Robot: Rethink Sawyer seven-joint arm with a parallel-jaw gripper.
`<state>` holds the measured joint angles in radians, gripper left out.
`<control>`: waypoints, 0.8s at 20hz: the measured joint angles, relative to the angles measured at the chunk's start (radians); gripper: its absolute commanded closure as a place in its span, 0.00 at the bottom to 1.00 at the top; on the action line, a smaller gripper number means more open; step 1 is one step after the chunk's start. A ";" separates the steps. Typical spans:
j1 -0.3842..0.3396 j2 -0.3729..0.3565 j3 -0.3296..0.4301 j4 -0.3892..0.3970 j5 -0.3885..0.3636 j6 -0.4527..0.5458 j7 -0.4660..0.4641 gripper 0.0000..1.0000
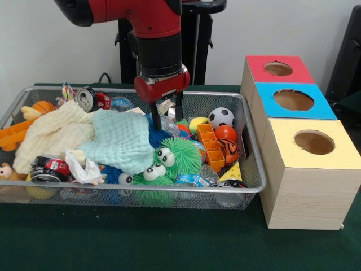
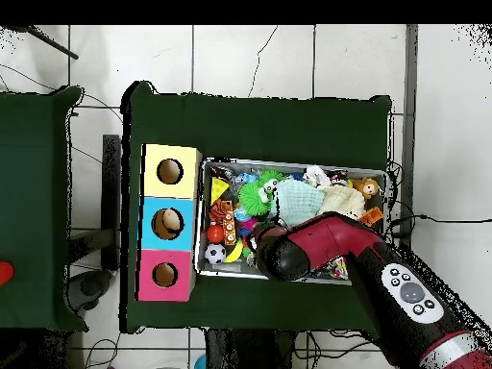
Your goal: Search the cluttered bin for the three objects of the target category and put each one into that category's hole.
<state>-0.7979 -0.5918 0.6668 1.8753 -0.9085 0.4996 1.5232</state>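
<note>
Front view | gripper (image 1: 167, 116) in bin (image 1: 252, 148) | crumpled wrapper (image 1: 166, 107) between jaws

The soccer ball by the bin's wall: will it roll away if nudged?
Probably. The soccer ball is round and perched on the clutter, so it may roll. The orange ball and mesh bin wall could stop it. It looks small, likely light.

No words, brand names or numbers can be read in either view. The cans (image 1: 86, 99) in the wire bin (image 1: 254, 169) carry printed designs — the marks on them are too small and blurred to make out. The crumpled wrappers (image 1: 84, 169) show no legible print. The three coloured box tops (image 1: 293, 100) are plain, with no labels — only round holes.
</note>
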 measured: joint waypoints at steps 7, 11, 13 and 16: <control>0.031 0.018 -0.024 0.000 -0.029 -0.048 0.000 0.00; 0.035 0.018 -0.028 0.000 -0.032 -0.060 0.000 0.00; 0.036 0.019 -0.030 0.000 -0.032 -0.060 0.000 0.00; 0.036 0.018 -0.034 0.000 -0.032 -0.060 0.000 0.00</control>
<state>-0.7623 -0.5734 0.6330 1.8751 -0.9409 0.4393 1.5232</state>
